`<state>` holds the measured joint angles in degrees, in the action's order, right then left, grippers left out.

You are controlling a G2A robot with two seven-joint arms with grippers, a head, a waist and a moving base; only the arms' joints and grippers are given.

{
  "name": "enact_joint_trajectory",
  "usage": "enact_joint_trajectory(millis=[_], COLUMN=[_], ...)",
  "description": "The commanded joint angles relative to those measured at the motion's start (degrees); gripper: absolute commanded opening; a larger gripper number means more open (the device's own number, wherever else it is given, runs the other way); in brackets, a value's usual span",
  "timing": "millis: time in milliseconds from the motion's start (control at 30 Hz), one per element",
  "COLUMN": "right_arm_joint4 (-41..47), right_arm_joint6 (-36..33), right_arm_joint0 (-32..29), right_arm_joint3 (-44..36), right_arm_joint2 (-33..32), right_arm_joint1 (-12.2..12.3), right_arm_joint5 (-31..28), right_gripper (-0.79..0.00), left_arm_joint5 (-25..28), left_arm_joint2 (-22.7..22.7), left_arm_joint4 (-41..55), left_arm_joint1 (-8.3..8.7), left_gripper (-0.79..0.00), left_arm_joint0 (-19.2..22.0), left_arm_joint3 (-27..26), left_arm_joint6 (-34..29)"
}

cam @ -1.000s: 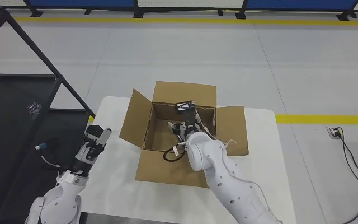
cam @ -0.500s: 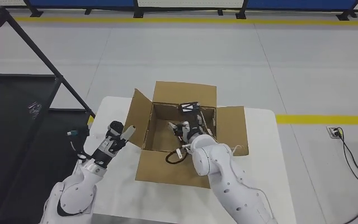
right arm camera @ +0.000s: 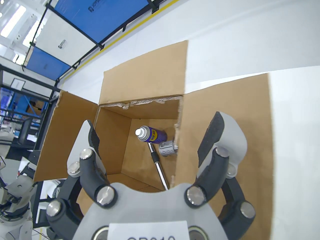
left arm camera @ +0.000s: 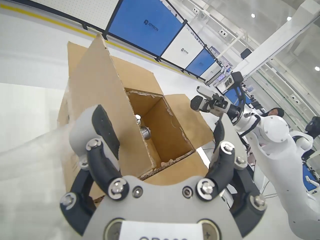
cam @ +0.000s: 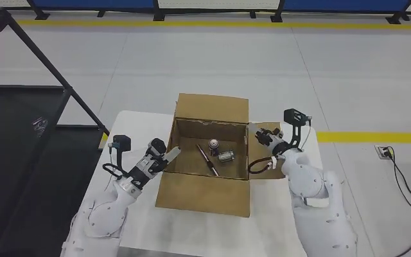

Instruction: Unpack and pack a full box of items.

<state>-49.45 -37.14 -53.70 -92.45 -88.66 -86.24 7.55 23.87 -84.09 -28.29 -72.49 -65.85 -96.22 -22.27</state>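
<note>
One open cardboard box (cam: pixel 202 193) sits mid-frame on the white table (cam: pixel 131 128). It holds three items: one spray can (right arm camera: pixel 151 135), one metal rod (right arm camera: pixel 157 163) and one small grey cylinder (right arm camera: pixel 167 148). Two grippers flank the box, the left gripper (left arm camera: pixel 160 119) at its left side and the right gripper (right arm camera: pixel 153 121) over its right flap. Both have their fingers spread and hold nothing.

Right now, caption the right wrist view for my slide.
Open right gripper facing an open cardboard box holding a spray can, metal rod and grey fitting.
</note>
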Motion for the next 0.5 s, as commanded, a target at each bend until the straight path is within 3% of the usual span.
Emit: enact_joint_trajectory(millis=[0,233,467], right_arm_joint4=[2.3,7.9,15.0], right_arm_joint6=[-1.2,-5.8,-14.4], right_arm_joint0=[-0.2,0.6,4.1], right_arm_joint3=[0.7,7.1,16.2], right_arm_joint2=[-3.6,-12.3,-13.5], right_arm_joint1=[0.5,2.4,3.9], right_arm_joint5=[-0.6,-4.5,-15.9], right_gripper=[0.0,0.0,0.0], left_arm_joint5=[0.0,0.0,0.0], left_arm_joint2=[1.1,4.4,6.6], left_arm_joint4=[0.1,0.4,0.5], left_arm_joint1=[-0.03,-0.08,-0.16], left_gripper=[0.0,0.0,0.0], left_arm_joint0=[0.9,3.9,5.8], left_arm_joint3=[1.0,5.1,8.2], left_arm_joint6=[-0.6,-3.6,-4.1])
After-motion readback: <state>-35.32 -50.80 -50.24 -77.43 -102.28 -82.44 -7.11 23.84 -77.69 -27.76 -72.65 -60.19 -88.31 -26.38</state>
